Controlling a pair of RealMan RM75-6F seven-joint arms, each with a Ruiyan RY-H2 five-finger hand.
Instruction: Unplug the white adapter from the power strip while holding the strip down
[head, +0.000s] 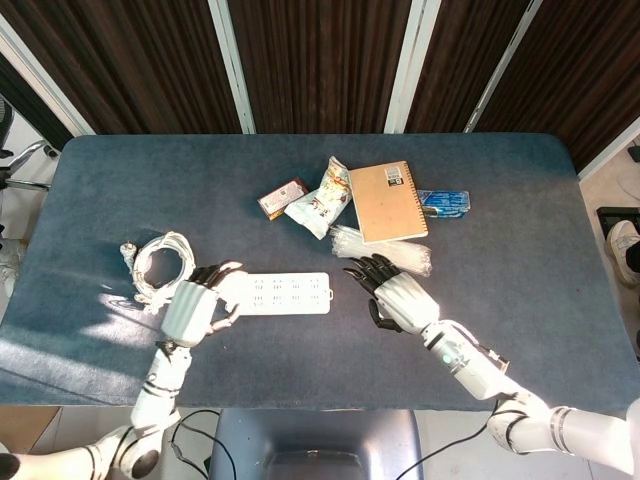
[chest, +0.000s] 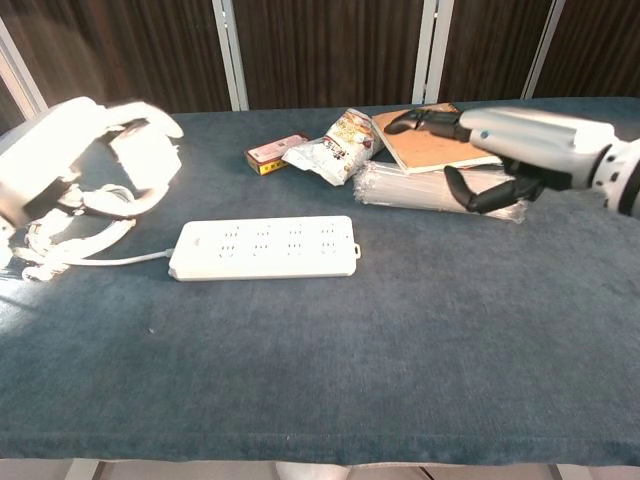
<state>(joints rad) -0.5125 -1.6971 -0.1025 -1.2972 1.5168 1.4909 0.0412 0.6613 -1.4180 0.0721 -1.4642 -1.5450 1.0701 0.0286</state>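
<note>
Power strip (chest: 263, 248) lies flat between the hands, no adapter visible in its sockets. Left hand (head: 190, 305) is at the cord end, fingers curled; whether it holds the white adapter, I can't tell. Right hand (chest: 500, 150) hovers empty, fingers spread, well off the strip. Strip looks light, rigid, slick plastic; pin it mid-body.

White-shelled left hand (head: 190, 308) and right hand (head: 402, 297), black fingers (head: 360, 268), white forearms
</note>
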